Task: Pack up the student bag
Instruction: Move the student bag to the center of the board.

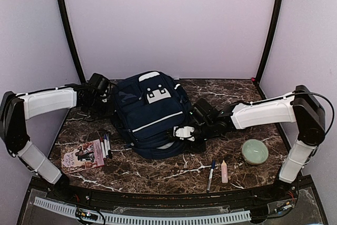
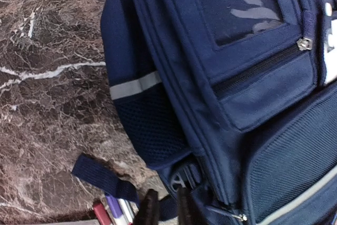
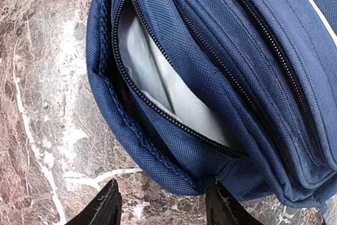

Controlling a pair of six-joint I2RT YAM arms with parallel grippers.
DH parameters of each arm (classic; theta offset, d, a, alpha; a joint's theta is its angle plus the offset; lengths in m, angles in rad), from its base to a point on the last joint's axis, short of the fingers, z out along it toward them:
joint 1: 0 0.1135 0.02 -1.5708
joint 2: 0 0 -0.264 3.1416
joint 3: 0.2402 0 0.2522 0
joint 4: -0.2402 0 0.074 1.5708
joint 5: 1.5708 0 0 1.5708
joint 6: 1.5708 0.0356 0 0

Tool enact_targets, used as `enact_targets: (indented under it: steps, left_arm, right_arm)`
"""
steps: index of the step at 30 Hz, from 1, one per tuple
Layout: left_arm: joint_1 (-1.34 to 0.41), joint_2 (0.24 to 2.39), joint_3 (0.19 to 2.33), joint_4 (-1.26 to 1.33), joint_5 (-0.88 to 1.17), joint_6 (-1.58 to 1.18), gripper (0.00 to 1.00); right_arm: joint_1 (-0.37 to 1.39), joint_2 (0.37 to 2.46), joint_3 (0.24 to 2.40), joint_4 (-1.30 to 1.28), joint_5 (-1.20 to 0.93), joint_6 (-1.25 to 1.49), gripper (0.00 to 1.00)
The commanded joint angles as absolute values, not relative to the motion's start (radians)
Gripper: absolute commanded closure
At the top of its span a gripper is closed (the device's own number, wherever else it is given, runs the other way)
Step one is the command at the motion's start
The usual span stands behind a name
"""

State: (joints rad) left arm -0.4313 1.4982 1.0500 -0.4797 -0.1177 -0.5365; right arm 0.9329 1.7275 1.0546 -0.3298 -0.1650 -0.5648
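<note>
Your student bag (image 1: 150, 114) lies mid-table (image 1: 158, 175), one pocket unzipped. Your right hand (image 3: 163, 193) stands half open at its edge, gripping nothing. Left hand (image 2: 167, 201): fingers nearly meet beside a strap (image 2: 102, 175); grip unclear.

Student bag (image 1: 150, 111): navy blue, white stripe, pale grey lining. Table (image 1: 158, 175): brown marble, white veins. Bowl (image 1: 255, 151): apparently pale green.

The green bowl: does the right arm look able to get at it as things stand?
Probably yes. The green bowl sits uncovered beside the right arm, nothing between them; the right gripper, open at the student bag, must pull back first.
</note>
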Motion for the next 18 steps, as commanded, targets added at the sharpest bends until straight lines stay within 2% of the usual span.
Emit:
enact_targets:
  steps: [1, 8, 18]
  left_arm:
    - [-0.382, 1.591, 1.080, -0.494, -0.098, -0.568, 1.00]
    - [-0.367, 1.806, 1.217, -0.445, -0.014, -0.508, 1.00]
    - [-0.445, 1.947, 1.356, -0.340, 0.116, -0.486, 1.00]
  right_arm:
    - [0.936, 1.712, 1.046, -0.350, -0.214, -0.554, 0.46]
    - [0.936, 1.713, 1.045, -0.353, -0.197, -0.558, 0.47]
    - [0.935, 1.706, 1.071, -0.405, -0.174, -0.587, 0.47]
